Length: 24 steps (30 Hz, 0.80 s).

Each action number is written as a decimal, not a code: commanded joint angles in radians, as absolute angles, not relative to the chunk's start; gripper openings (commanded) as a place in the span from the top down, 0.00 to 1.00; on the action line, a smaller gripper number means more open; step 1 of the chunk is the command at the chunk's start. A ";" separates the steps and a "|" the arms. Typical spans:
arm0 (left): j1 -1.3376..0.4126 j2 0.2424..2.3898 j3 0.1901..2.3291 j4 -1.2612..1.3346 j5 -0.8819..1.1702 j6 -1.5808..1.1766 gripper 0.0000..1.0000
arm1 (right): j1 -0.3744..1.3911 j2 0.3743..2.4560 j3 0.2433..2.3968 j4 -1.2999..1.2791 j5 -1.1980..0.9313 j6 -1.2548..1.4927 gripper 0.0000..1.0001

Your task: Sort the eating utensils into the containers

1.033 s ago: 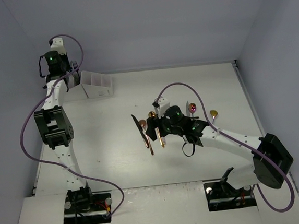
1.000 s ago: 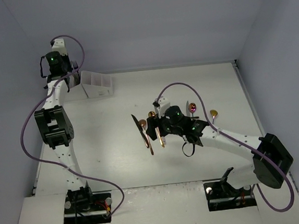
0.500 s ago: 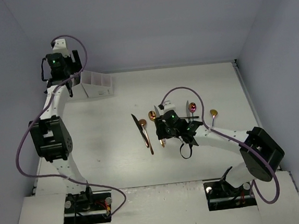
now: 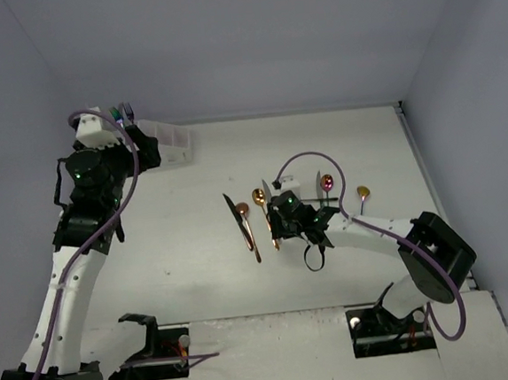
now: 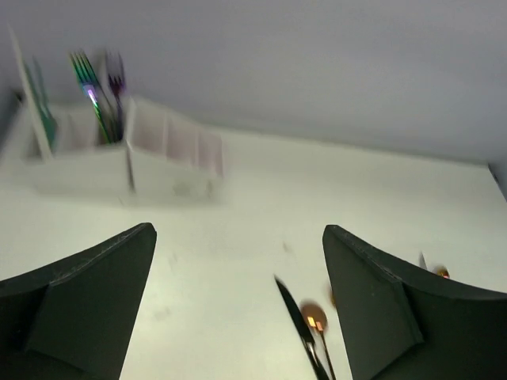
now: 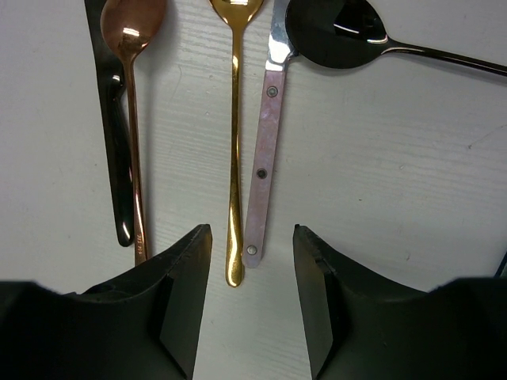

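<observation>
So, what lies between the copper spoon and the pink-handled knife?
A gold spoon, parallel to the copper spoon and the pink-handled knife; right wrist view.

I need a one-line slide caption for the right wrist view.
Open right claw lined up over the handle ends of a gold spoon and a pink-handled knife.

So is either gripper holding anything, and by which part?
Nothing. The left gripper is open, empty; the right gripper straddles the gold spoon and pink-handled knife handles, not gripping.
</observation>
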State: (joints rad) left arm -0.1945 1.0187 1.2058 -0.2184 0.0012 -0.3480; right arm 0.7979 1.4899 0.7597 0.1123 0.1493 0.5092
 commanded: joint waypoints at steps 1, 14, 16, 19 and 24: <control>-0.340 0.949 1.037 -0.357 -0.011 -0.544 0.16 | 0.792 1.457 0.785 0.108 0.237 0.529 0.57; -0.775 1.410 1.141 -0.407 -0.323 -0.775 0.19 | 0.735 1.165 0.650 0.003 0.342 0.578 0.55; -0.790 1.501 1.190 -0.410 -0.333 -0.791 0.25 | 0.724 1.106 0.629 -0.016 0.337 0.582 0.54; -0.808 1.601 1.238 -0.405 -0.328 -0.814 0.38 | 0.712 1.045 0.604 -0.037 0.330 0.583 0.53; -0.825 1.729 1.317 -0.428 -0.327 -0.840 0.54 | 0.697 0.996 0.578 -0.046 0.321 0.583 0.52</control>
